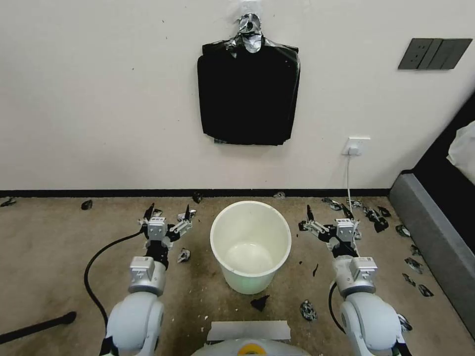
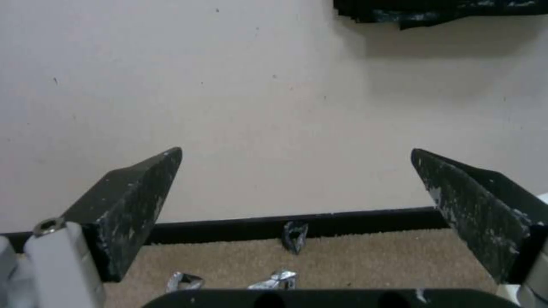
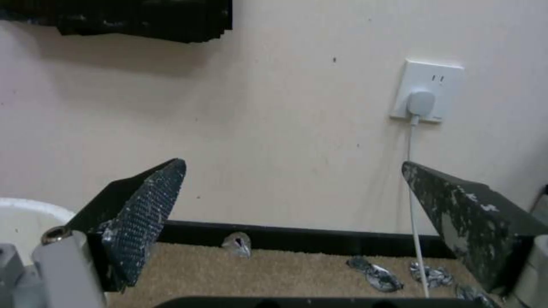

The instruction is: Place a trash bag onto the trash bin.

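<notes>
1. The trash bin, white and lidless, stands upright on the carpet at the centre, between the two arms and near the robot's base; its inside holds no liner, so the task is not yet begun in any visible way.
2. No loose trash bag is in either gripper. The flat stack of black bags hangs on the far wall above the bin, taped at its top, presumably so that one bag can be pulled off from the front.
3. The left gripper hovers low to the left of the bin, apart from it, fingers spread wide and holding nothing; the left wrist view confirms the wide gap, with bare wall between the pads.
4. The right gripper mirrors it on the bin's right, fingers likewise spread and empty, pointing toward the far wall.
5. Both forearms reach forward, level and symmetric, a pose that reads as a ready stance.
6. Small black plastic scraps litter the carpet, most thickly to the right near the wall socket.
</notes>
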Tool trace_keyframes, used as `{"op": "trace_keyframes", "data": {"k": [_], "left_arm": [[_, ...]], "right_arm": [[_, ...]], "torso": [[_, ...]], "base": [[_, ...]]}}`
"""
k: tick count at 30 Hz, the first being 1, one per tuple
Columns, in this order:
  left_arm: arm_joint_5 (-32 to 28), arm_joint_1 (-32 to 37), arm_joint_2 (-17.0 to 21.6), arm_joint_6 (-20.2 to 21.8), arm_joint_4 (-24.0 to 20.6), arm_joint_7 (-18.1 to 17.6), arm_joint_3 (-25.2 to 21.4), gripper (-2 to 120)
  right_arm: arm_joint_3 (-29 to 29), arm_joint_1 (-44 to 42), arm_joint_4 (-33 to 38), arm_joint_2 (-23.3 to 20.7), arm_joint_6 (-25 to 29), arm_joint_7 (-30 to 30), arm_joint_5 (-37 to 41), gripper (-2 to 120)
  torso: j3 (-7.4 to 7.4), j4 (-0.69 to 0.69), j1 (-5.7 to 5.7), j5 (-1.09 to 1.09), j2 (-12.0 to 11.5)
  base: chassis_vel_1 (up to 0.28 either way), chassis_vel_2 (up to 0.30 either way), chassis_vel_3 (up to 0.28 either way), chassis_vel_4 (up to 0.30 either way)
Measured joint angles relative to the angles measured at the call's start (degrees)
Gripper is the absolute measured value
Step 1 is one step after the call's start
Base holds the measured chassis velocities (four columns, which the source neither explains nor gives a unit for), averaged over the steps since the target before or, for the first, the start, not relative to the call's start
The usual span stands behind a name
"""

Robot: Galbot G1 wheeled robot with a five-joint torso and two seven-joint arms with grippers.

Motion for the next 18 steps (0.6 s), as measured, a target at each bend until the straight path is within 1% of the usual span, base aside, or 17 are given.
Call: {"op": "trace_keyframes", "data": {"k": [18], "left_arm": [[0.0, 0.0, 0.0, 0.0, 0.0, 0.0, 0.0, 100]], "right_arm": [[0.0, 0.0, 0.0, 0.0, 0.0, 0.0, 0.0, 100]], "torso": [[0.00, 0.00, 0.00, 0.00, 0.0]], "base": [[0.000, 0.000, 0.000, 0.000]]}}
